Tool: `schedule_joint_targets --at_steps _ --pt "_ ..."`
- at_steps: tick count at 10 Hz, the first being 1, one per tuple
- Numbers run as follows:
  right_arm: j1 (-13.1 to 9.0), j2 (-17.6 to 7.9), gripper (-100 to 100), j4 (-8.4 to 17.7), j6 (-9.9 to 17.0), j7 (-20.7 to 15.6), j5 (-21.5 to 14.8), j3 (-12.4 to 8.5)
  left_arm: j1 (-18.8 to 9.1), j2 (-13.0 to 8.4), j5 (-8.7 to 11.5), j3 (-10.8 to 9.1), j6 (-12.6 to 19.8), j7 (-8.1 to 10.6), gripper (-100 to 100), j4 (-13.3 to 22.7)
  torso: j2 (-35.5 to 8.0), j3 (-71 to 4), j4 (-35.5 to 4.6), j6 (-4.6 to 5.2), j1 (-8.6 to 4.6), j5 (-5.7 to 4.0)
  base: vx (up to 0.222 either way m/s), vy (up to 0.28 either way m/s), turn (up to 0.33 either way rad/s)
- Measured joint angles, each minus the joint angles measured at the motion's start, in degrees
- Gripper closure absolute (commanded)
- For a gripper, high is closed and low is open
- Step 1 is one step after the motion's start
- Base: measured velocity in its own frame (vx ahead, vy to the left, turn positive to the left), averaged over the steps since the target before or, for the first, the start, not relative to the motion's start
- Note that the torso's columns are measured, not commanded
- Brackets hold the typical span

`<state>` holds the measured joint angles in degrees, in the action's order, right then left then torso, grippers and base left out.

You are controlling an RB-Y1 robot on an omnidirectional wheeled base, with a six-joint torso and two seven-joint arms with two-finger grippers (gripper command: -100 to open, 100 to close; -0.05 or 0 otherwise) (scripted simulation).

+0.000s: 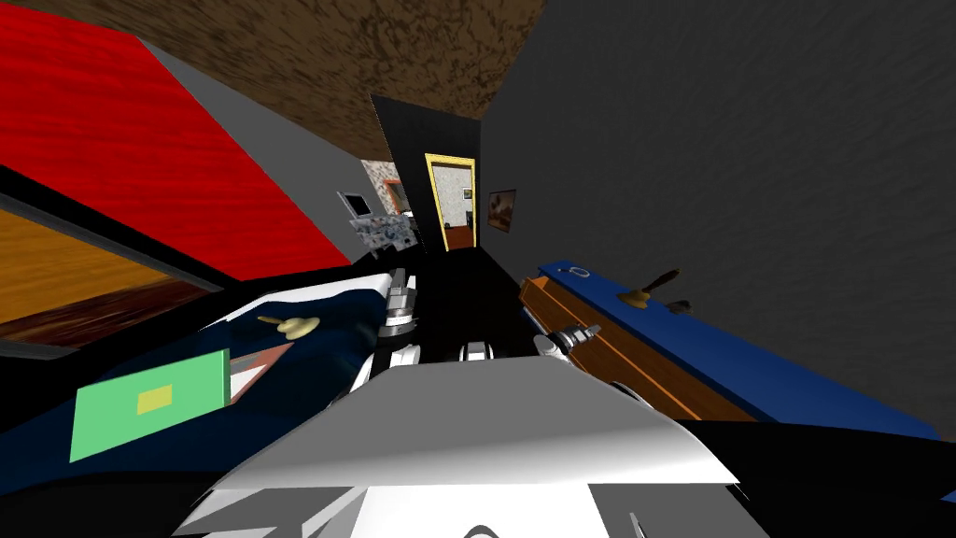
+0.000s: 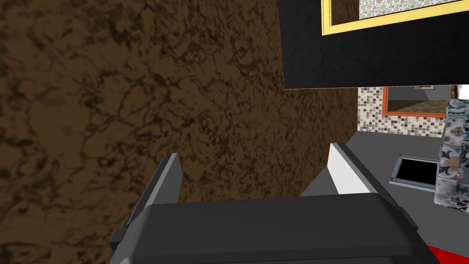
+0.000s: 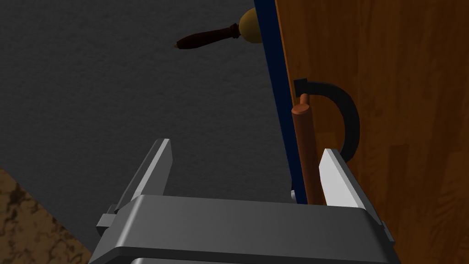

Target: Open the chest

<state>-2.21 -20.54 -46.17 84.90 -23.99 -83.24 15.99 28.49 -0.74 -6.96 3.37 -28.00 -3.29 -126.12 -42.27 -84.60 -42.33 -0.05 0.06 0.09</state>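
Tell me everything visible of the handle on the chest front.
The handle is a reddish-brown round bar, looking like wood, held off the orange-brown wooden front of the chest by a dark curved bracket. It runs along that front beside the blue top. It lies between the fingers of the open right hand, close to one; contact cannot be told.

bell (image 1: 644, 291): sitting tilted, dark handle pointing toward the grey wall (image 1: 747, 140)
ring (image 1: 579, 272): lying near that bell, farther along
second bell (image 1: 297, 326): lying on a navy surface (image 1: 336, 308)
green card (image 1: 149, 403): lying on the same surface, nearer
picture (image 1: 501, 209): hanging beside a yellow-framed doorway (image 1: 451, 161)
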Motion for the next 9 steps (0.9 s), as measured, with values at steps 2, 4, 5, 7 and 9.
schedule_joint_targets --at_steps 2,4,5,7,9 --pt "0.5 -1.0 -100 -2.0 -0.7 -1.3 0.9 1.0 0.0 0.0 0.0 0.0 0.0 0.0 0 0.0 -0.1 0.0 -0.1 -0.09 0.07 0.12 -0.006 0.017 -0.076" --pt "0.4 -1.8 0 -3.6 -1.1 -2.6 1.7 2.3 0.0 0.0 0.0 0.0 0.0 0.0 0 0.0 -0.1 0.1 -0.1 0.03 0.25 0.16 0.0 0.007 -0.02" --pt "0.5 -1.7 0 -3.5 -1.2 -2.5 1.7 2.3 0.0 0.0 0.0 0.0 0.0 0.0 0 0.0 -0.1 0.1 -0.1 0.04 0.16 0.12 0.0 0.0 0.0" --pt "0.6 -1.6 0 -3.5 -1.3 -2.6 1.8 2.3 0.0 0.0 0.0 0.0 0.0 0.0 0 0.0 -0.1 0.1 0.0 0.06 0.08 0.06 0.0 0.0 0.0" --pt "0.7 -1.5 0 -3.5 -1.4 -2.6 1.8 2.4 0.0 0.0 0.0 0.0 0.0 0.0 0 0.0 -0.1 0.0 0.0 0.06 0.03 0.01 0.0 0.0 0.0"
